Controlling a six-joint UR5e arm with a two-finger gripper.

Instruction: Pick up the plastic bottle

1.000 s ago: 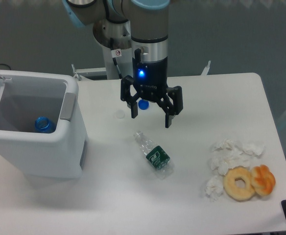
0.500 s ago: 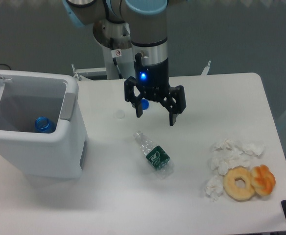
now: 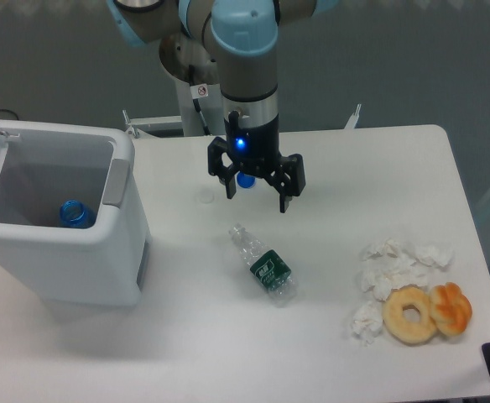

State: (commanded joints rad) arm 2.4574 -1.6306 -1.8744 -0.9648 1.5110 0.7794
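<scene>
The plastic bottle (image 3: 263, 266) lies on its side on the white table (image 3: 371, 168), clear with a dark green label band, its neck pointing up-left. My gripper (image 3: 257, 196) hangs above the table just behind the bottle, fingers spread wide and open, holding nothing. A blue light glows on its wrist. A small blue cap (image 3: 245, 179) shows between the fingers, on the table behind them.
A white bin (image 3: 60, 227) with its lid up stands at the left, a blue round object (image 3: 75, 213) inside. Crumpled tissues (image 3: 392, 269) and two doughnuts (image 3: 425, 312) lie at the front right. A small clear ring (image 3: 205, 196) rests left of the gripper.
The gripper has shifted slightly left and back, and come down a little, staying open. The bottle has not moved.
</scene>
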